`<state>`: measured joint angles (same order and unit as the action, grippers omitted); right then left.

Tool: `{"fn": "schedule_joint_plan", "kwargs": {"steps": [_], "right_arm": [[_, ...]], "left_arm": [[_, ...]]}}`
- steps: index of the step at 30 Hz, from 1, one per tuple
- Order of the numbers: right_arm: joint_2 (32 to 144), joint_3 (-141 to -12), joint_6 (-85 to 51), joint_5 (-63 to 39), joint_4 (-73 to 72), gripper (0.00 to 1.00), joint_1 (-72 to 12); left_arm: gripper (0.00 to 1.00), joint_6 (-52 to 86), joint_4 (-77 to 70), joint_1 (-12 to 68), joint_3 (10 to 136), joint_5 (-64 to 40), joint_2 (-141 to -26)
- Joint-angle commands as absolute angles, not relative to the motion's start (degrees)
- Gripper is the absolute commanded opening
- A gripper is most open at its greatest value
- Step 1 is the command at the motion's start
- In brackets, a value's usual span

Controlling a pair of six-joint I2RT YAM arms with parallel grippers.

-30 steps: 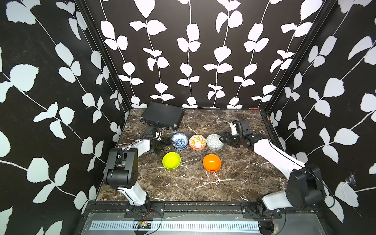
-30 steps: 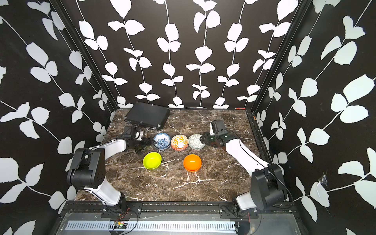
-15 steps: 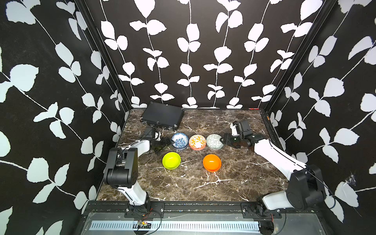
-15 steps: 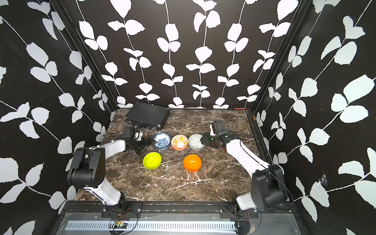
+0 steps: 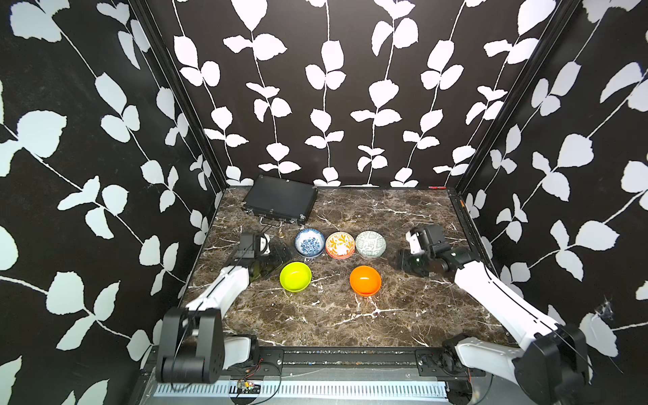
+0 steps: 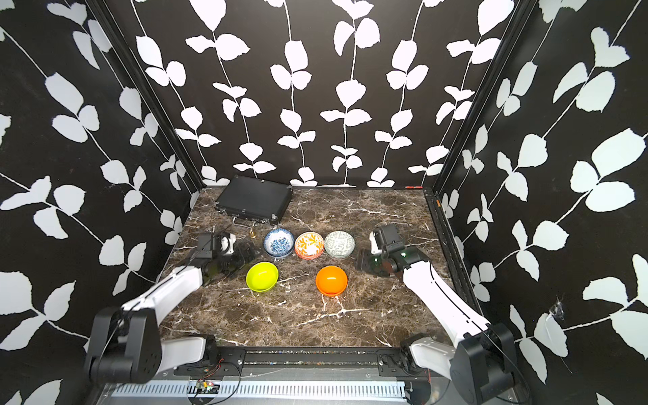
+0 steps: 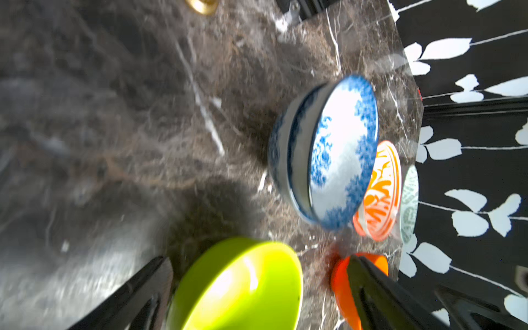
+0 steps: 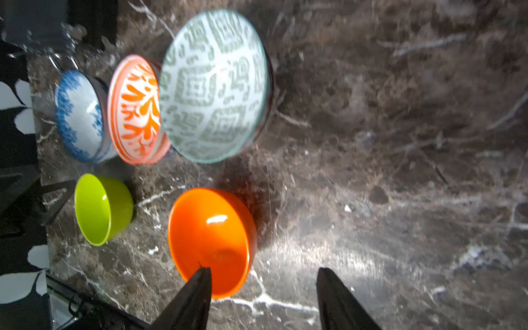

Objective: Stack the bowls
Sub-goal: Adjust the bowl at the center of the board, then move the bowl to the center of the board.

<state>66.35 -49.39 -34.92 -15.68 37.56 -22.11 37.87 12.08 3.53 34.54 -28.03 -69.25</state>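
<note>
Two hands of mine are hanging low over the brown stone table (image 5: 350, 315). I am holding my left hand (image 5: 277, 261) wide open, and it is gripping nothing. The lime bowl (image 5: 295, 277) is sitting right in front of that hand. In the left wrist view the bowl is showing between my two fingers, with one finger just beside it and the other well apart from it.

Past the lime bowl, farther from my left hand, the blue flower bowl (image 5: 309, 242) is sitting inside another bowl like it. The orange-and-white bowl (image 5: 340, 244) is standing just beside it. Then the pale green bowl (image 5: 370, 243) is standing nearest my right hand (image 5: 403, 261).

I am holding my right hand partly open, and it is gripping nothing. The orange bowl (image 8: 210, 237) is sitting just in front of one finger. That finger is not touching it. Part of the orange bowl and bare table are showing between my right fingers.

The black case (image 5: 280, 203) is lying flat well beyond my left hand.
</note>
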Motion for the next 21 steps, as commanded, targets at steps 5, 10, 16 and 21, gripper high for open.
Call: {"fn": "schedule_joint_plan", "kwargs": {"steps": [5,10,16,21], "right_arm": [[60.7,-43.4,-36.8,-14.3,44.0,0.61,-27.4],[62.9,-42.1,-40.9,-12.6,39.0,0.6,-32.2],[71.2,-47.1,-42.8,-7.7,37.8,0.58,-37.9],[75.7,-49.9,-43.6,-6.2,36.2,0.57,-38.8]], "left_arm": [[0.99,39.8,15.9,3.2,26.0,-29.1,-57.0],[0.98,40.8,14.7,3.8,22.6,-30.3,-54.9],[0.98,41.1,14.7,6.0,20.5,-29.2,-53.0],[0.99,40.5,15.9,6.1,20.4,-28.4,-51.9]]}}
